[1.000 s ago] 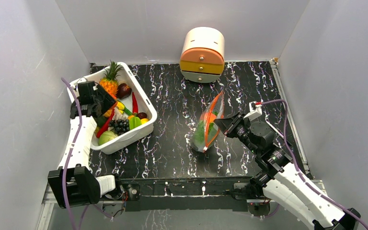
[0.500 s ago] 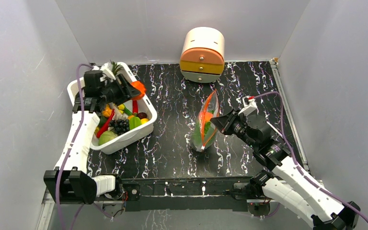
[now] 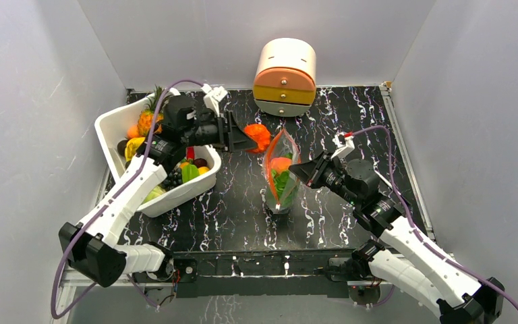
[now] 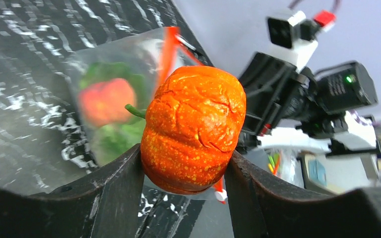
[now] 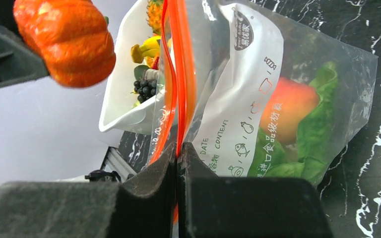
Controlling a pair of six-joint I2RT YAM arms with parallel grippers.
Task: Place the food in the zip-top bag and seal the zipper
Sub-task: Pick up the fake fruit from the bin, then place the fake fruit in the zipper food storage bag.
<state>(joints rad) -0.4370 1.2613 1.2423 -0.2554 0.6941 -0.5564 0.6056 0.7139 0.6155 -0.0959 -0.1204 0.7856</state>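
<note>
My left gripper (image 3: 246, 138) (image 4: 183, 168) is shut on a piece of food, an orange, ribbed, pumpkin-like toy (image 3: 257, 136) (image 4: 193, 129). It hangs in the air just left of the zip-top bag's mouth. The zip-top bag (image 3: 281, 182) (image 5: 283, 59) stands upright on the black table. My right gripper (image 3: 298, 172) (image 5: 177, 153) is shut on the bag's red-orange zipper (image 3: 270, 152) (image 5: 178, 74), and the mouth gapes. Inside the bag lie an orange-red fruit (image 5: 285, 111) (image 4: 104, 101) and a green leafy piece (image 5: 320, 114).
A white tub (image 3: 195, 183) at the left holds a pineapple (image 3: 150, 116), dark grapes (image 3: 170, 177) and other toy produce. A round orange-and-cream drawer unit (image 3: 284, 67) stands at the back wall. Grey walls close in both sides.
My left arm rose out of the tub and swung right with the orange piece, up to the bag. My right gripper shifted the bag slightly left and more upright, its mouth wider.
</note>
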